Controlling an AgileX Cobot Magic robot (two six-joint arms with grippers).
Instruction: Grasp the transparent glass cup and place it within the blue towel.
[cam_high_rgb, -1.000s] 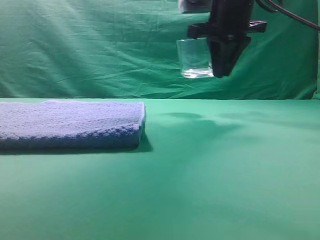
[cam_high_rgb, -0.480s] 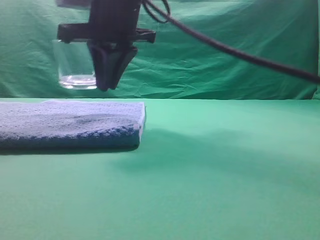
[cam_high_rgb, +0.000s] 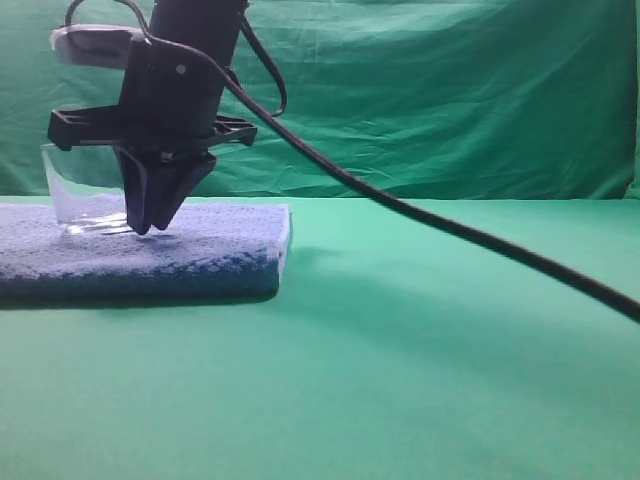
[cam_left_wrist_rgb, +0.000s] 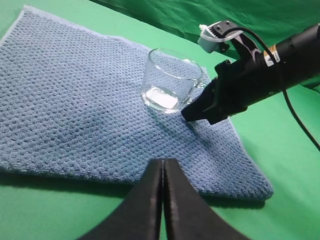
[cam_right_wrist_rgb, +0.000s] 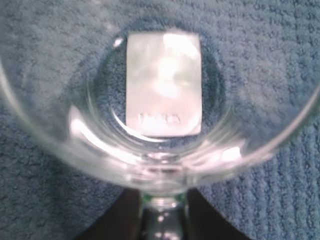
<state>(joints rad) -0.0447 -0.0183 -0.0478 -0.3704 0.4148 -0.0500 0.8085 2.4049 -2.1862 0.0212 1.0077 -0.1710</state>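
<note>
The transparent glass cup (cam_high_rgb: 85, 190) was seen low over the left half of the blue towel (cam_high_rgb: 200, 250), base right at the fabric or just touching it. Whether full contact had been made couldn't be told from the side view. It was being pinched by the right gripper (cam_high_rgb: 150, 215), clamped on the handle side, with the black fingers (cam_left_wrist_rgb: 200, 107) pointed down at the towel just right of the glass. In the right wrist view the thick base and a pale label were looked at straight through the mug (cam_right_wrist_rgb: 160, 100), with waffle weave all around it, so the cup was well inside the towel's edges, not hanging off.

The left gripper (cam_left_wrist_rgb: 162, 172) was kept out of it, jaws pressed together on nothing, hovering at the towel's near edge.

What could go sideways: if the glass wasn't fully seated when let go, a small drop onto soft bumpy cloth could be enough for a wobble or tip. The handle could also be snagged by a finger if the arm were pulled back before the jaws were fully spread, and the mug could get dragged or knocked over.
</note>
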